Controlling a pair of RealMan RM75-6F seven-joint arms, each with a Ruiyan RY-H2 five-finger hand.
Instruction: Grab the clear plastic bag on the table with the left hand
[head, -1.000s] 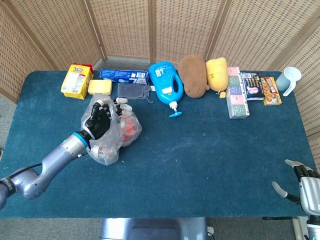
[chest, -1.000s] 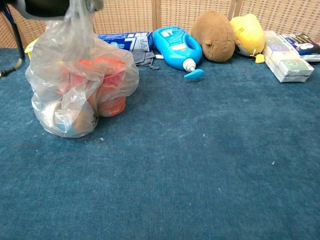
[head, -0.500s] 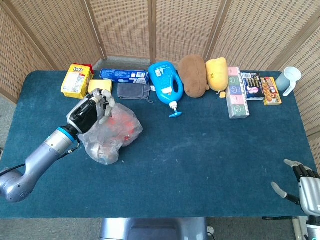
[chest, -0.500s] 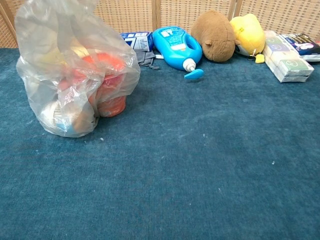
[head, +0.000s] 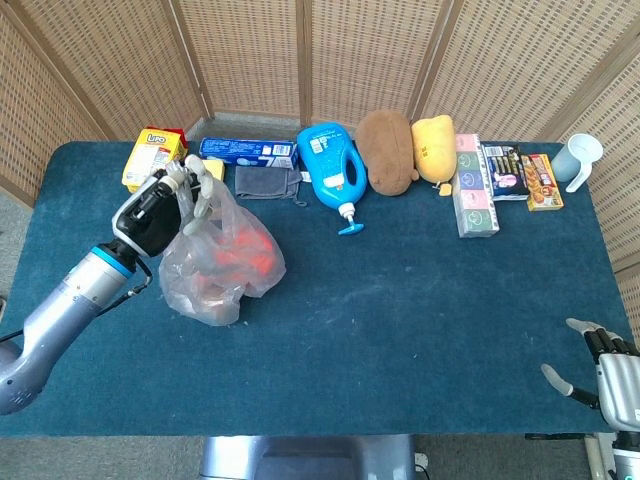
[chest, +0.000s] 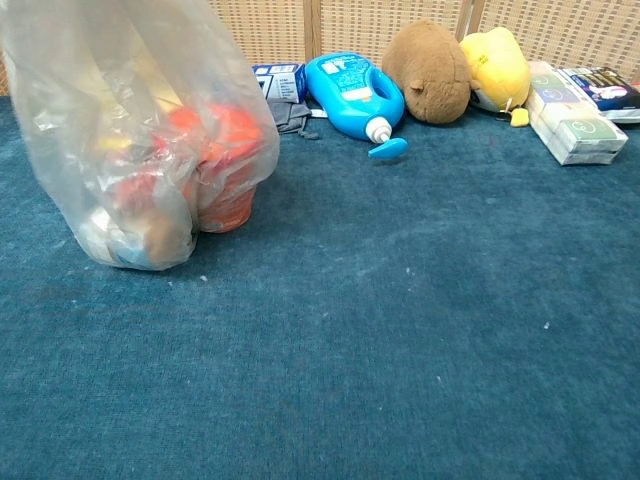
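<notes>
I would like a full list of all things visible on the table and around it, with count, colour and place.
clear plastic bag: 1, transparent with orange and red contents, left part of table
snack box: 1, yellow, back left
sponge: 1, yellow, back row, partly hidden
long box: 1, blue, back row
cloth: 1, grey, back row
detergent bottle: 1, blue, back centre
plush toys: 2, brown and yellow, back centre
flat boxes: several, mixed colours, back right
cup: 1, pale, back right corner
left hand: 1, black, holds bag top
right hand: 1, near right edge, fingers spread
</notes>
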